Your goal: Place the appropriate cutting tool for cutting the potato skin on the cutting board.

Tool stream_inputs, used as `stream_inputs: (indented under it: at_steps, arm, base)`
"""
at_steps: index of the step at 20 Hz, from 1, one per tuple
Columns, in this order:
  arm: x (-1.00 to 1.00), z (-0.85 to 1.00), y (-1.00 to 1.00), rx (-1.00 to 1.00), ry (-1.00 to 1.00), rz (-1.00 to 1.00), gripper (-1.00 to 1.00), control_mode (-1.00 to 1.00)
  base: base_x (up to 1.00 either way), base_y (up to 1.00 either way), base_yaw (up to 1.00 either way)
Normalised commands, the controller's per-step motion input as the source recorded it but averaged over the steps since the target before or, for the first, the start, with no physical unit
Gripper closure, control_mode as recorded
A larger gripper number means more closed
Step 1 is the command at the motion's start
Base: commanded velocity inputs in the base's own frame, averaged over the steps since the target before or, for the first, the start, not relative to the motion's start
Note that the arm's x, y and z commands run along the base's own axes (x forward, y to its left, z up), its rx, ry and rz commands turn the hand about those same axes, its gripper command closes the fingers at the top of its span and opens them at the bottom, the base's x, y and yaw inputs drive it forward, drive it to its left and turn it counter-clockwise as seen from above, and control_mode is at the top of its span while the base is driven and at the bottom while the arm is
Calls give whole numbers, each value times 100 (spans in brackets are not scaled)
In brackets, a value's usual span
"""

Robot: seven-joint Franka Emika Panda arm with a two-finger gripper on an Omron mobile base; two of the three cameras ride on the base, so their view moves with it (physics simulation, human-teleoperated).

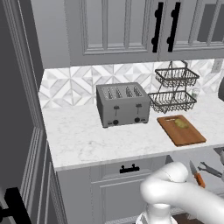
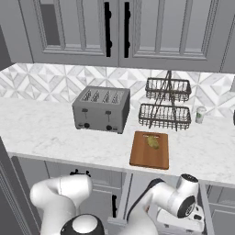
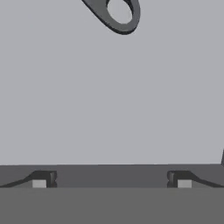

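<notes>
The cutting tool [image 1: 211,170], slender and dark grey, lies in an open drawer below the counter, beside an orange-handled knife [image 1: 197,176]. In the hand view a dark grey looped end [image 3: 119,13] of a utensil, apparently that tool, sits at the top edge over the drawer's grey floor. My gripper [image 3: 111,181] is open above that floor, its fingertips wide apart with nothing between them, well short of the loop. The potato [image 1: 181,123] [image 2: 153,142] rests on the far part of the reddish-brown cutting board [image 1: 183,135] [image 2: 148,158] on the counter.
A grey toaster [image 1: 122,105] [image 2: 101,109] stands left of the board. A two-tier wire basket rack [image 1: 174,89] [image 2: 165,103] is behind the board. My arm bends down into the drawer [image 2: 174,202]. A small can [image 2: 199,114] sits right of the rack.
</notes>
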Motion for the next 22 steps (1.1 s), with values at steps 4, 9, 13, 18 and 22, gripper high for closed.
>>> stream_inputs:
  at_steps: [4, 9, 13, 18, 22]
  arm:
    - [50, 11, 0, 0, 0, 19, -100, -100]
    - [50, 0, -4, 0, -3, 31, -100, -100]
    - [38, 0, -18, 0, -4, 33, -100, -100]
    - [0, -8, 10, 0, -13, 24, -100, -100]
    - [0, -12, 0, 0, -14, 13, -100, -100]
  base:
    - [0, 0, 0]
    - [0, 0, 0]
    - [0, 0, 0]
    - [0, 0, 0]
    - [0, 0, 0]
